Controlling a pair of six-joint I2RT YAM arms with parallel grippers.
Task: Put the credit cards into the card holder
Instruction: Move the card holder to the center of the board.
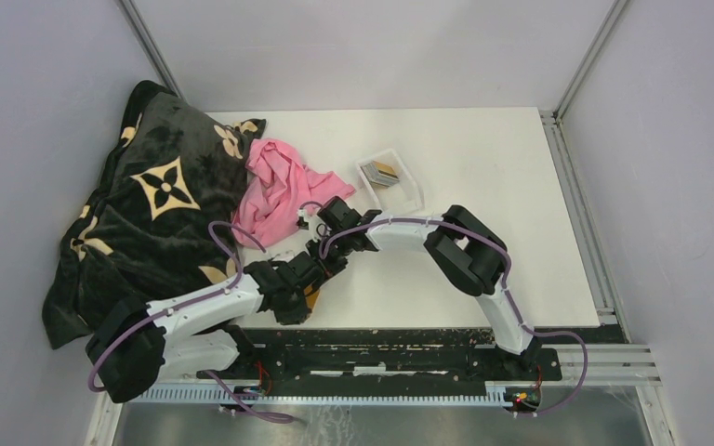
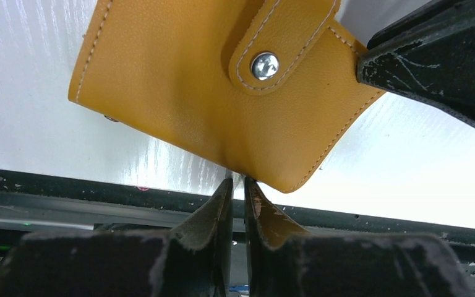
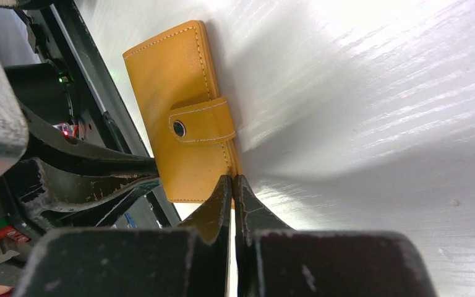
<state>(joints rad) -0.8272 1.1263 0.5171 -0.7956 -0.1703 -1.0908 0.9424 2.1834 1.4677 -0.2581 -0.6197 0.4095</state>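
We see the card holder (image 2: 179, 80), strap snapped, pinched by its lower edge in the left gripper (image 2: 238, 184) at the worktop's (image 1: 483, 149) near edge, seemingly steadied for opening. The right gripper (image 3: 232, 180) is closed tight at its corner; whether it has caught the leather, we cannot tell. The credit cards (image 1: 381, 172) lie in a clear tray (image 1: 407, 186), well apart.

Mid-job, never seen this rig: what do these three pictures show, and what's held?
Two robot arms stand at the near edge of a white table. The wide picture looks down from above; each close-up comes from a camera on one wrist. On the table lie a dark blanket, a pink cloth and a clear tray holding the credit cards. The left gripper pinches an edge of the closed orange card holder. The right gripper is shut, tips at the holder's edge; its grip is unclear.
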